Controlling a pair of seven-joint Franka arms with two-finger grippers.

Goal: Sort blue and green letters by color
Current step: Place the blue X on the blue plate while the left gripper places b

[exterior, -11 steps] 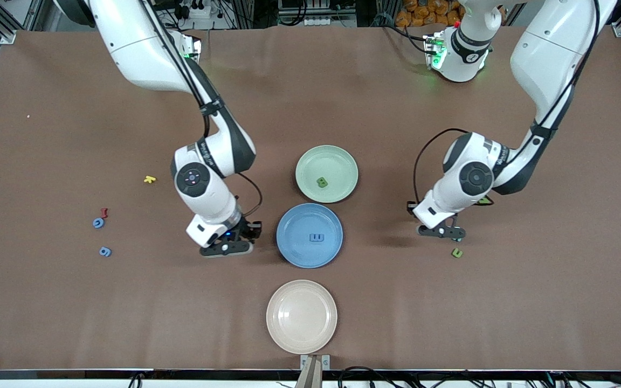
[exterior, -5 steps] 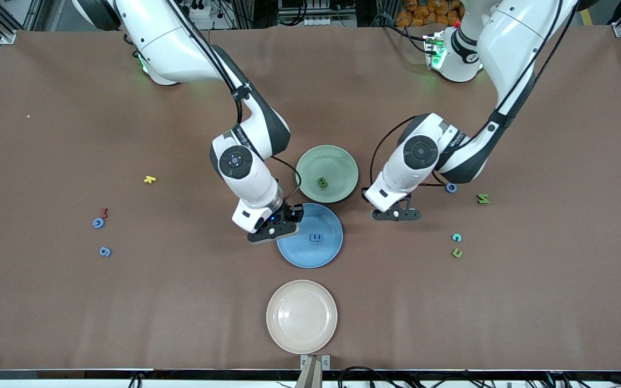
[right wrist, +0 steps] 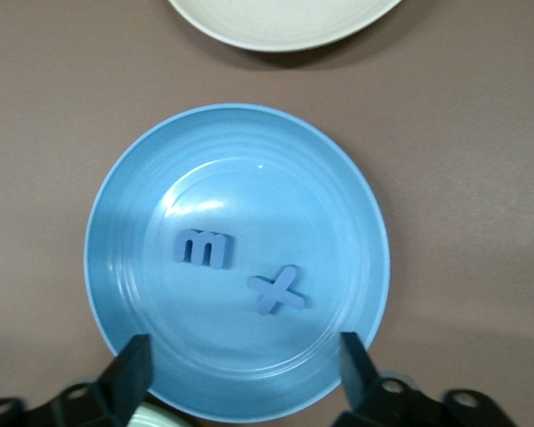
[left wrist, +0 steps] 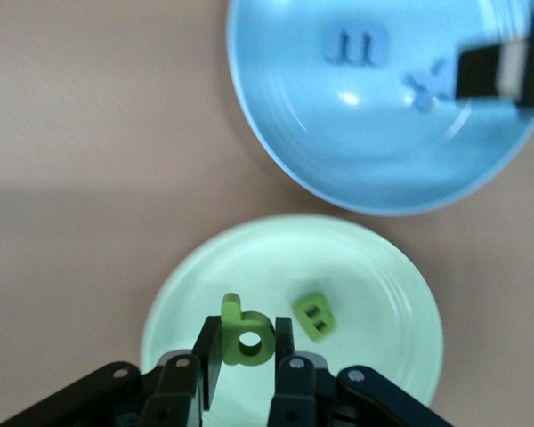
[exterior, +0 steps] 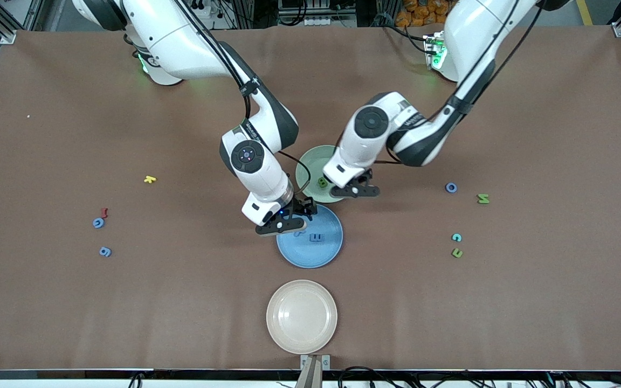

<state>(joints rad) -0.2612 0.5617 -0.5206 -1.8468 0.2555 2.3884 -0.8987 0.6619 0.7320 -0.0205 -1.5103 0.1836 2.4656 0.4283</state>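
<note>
The blue plate (exterior: 310, 245) sits mid-tabletop and serves as the landmark here. The right hand (exterior: 289, 222) hangs over the rim of the blue plate that faces the robots, its fingers (right wrist: 132, 369) spread wide and holding nothing. Inside the plate lie two blue letters: an m-shaped one (right wrist: 201, 248) and an X-shaped one (right wrist: 279, 290), just beside each other but apart.

The green plate (exterior: 308, 175) lies just beside the blue plate, farther from the front camera. The left hand (exterior: 354, 189) is over it, clamped on a lime green letter with a round hole (left wrist: 244, 334), which is pinched between the two fingers (left wrist: 206, 356) above the plate. A second green letter (left wrist: 315, 316) rests in the green plate.

A cream plate (exterior: 302, 316) lies nearer to the front camera than the blue plate, apart from it.

Toward the left arm's end of the tabletop, well apart from the blue plate, lie a blue ring-shaped letter (exterior: 451, 187), a green letter (exterior: 483, 199), a teal letter (exterior: 456, 237) and another green letter (exterior: 456, 253) just beside the teal one.

Toward the right arm's end, also well apart from the blue plate, lie two blue letters (exterior: 98, 222) (exterior: 105, 251), a dark red letter (exterior: 104, 212) touching the first of them, and a yellow letter (exterior: 150, 179).
</note>
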